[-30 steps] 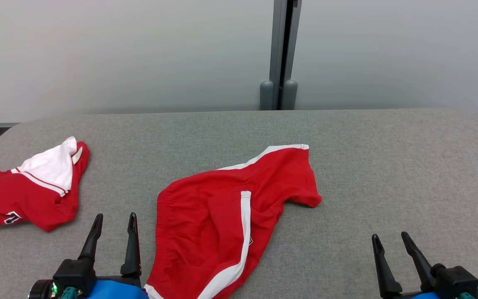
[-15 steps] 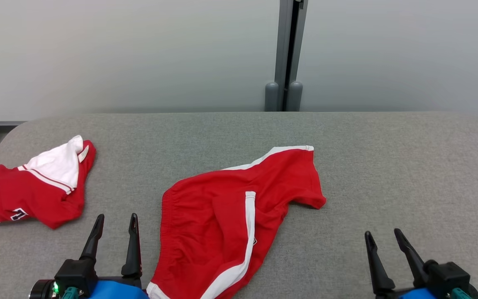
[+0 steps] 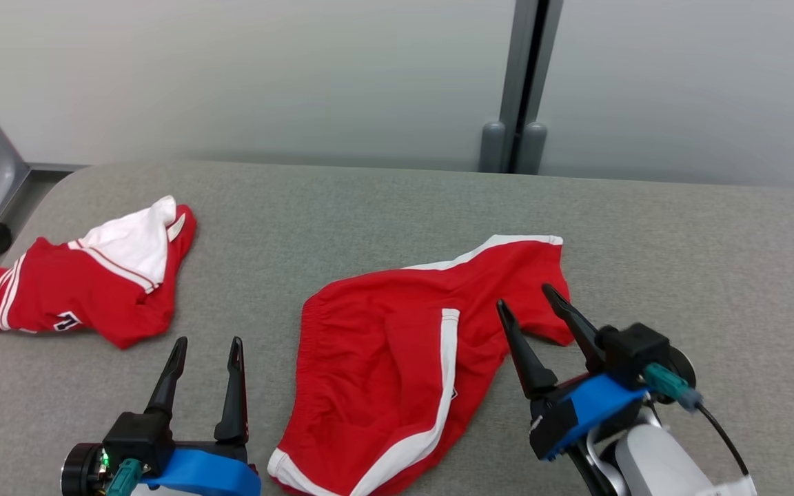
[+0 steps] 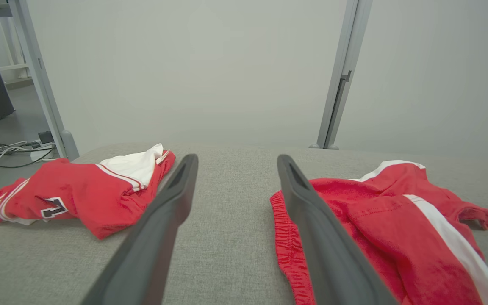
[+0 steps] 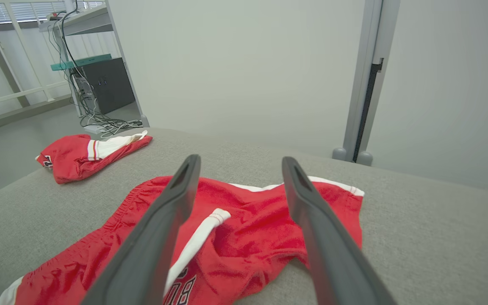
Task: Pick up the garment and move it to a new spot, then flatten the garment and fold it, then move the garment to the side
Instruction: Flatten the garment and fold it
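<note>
Left gripper (image 3: 207,342): nearest the robot, fingers spread wide, holding nothing; it sits just left of the shorts' elastic waistband, over bare table.
Right gripper (image 3: 524,296): also spread wide and empty, its tips over the shorts' right leg flap; whether they touch the cloth I cannot tell.
Red shorts (image 3: 383,358): rumpled, mid-table, between the two grippers.
Long axis: slants from the near white hem by the left gripper to the far white hem on the right.
Nearer arm: the right, judged best placed to pinch first.
Red-and-white jersey (image 3: 87,296): far left, well apart from the shorts.
Grey table (image 3: 679,241): bare beyond.
</note>
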`<state>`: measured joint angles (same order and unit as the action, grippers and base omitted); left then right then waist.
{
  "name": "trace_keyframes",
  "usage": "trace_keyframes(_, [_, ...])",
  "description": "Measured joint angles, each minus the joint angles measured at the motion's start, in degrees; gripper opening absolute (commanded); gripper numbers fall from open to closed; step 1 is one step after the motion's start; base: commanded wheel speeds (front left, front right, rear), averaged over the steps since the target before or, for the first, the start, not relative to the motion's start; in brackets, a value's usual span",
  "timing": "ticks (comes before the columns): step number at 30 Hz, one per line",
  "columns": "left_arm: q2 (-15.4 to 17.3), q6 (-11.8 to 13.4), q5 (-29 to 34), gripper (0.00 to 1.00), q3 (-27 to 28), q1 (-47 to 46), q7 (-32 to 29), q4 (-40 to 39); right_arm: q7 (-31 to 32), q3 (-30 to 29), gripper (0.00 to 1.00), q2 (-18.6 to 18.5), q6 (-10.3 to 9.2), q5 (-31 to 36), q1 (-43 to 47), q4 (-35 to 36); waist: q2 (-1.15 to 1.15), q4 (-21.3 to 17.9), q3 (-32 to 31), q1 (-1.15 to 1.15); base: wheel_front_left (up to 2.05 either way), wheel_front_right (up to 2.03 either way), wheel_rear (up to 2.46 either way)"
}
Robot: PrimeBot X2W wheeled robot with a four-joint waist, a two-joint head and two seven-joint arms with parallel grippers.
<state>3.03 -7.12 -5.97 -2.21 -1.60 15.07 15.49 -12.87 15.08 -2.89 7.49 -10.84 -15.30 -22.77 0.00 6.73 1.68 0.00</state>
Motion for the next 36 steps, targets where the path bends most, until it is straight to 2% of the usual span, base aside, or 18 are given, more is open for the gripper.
trace_keyframes(8, [0.0, -0.1, -0.5, 1.0, -0.9, -1.7, 0.0, 0.3, 3.9, 3.5, 1.0, 0.1, -0.01, -3.9, -8.2, -10.8, 0.0, 3.0, 2.2, 0.0, 0.0, 0.0, 0.0])
trace_keyframes(17, [-0.1, -0.1, -1.0, 1.0, -2.5, -3.0, 0.0, 0.8, 4.6, 6.2, 1.0, 0.1, 0.0, -9.8, -12.4, -23.4, 0.0, 6.3, 3.5, 0.0, 0.0, 0.0, 0.0])
trace_keyframes(30, [-0.1, 0.1, -2.6, 1.0, -5.2, -4.2, 0.0, 1.0, 2.4, 10.9, 1.0, 0.1, -0.01, -17.0, -18.1, -33.7, 0.0, 9.6, 4.7, 0.0, 0.0, 0.0, 0.0])
trace_keyframes(31, [-0.1, 0.1, -2.6, 1.0, -5.4, -4.2, 0.0, 1.1, 2.1, 11.3, 0.61, 0.1, -0.01, -17.3, -18.5, -34.3, 0.0, 9.8, 4.7, 0.0, 0.0, 0.0, 0.0])
trace_keyframes(32, [-0.1, 0.1, -2.7, 1.0, -5.6, -4.2, 0.0, 1.2, 1.8, 11.8, 0.07, 0.1, 0.0, -17.7, -18.9, -34.7, 0.0, 9.9, 4.8, 0.0, 0.0, 0.0, 0.0])
trace_keyframes(33, [-0.1, 0.3, -2.7, 1.0, -5.8, -4.2, 0.0, 1.2, 1.3, 12.2, 0.0, 0.1, 0.0, -18.1, -19.2, -35.3, 0.0, 10.1, 4.8, 0.0, 0.0, 0.0, 0.0])
trace_keyframes(36, [-0.1, 0.6, -3.1, 1.0, -6.0, -4.2, 0.0, 1.3, 0.1, 13.2, 0.0, 0.1, -0.01, -18.5, -20.1, -36.5, 0.0, 10.2, 4.7, 0.0, 0.0, 0.0, 0.0])
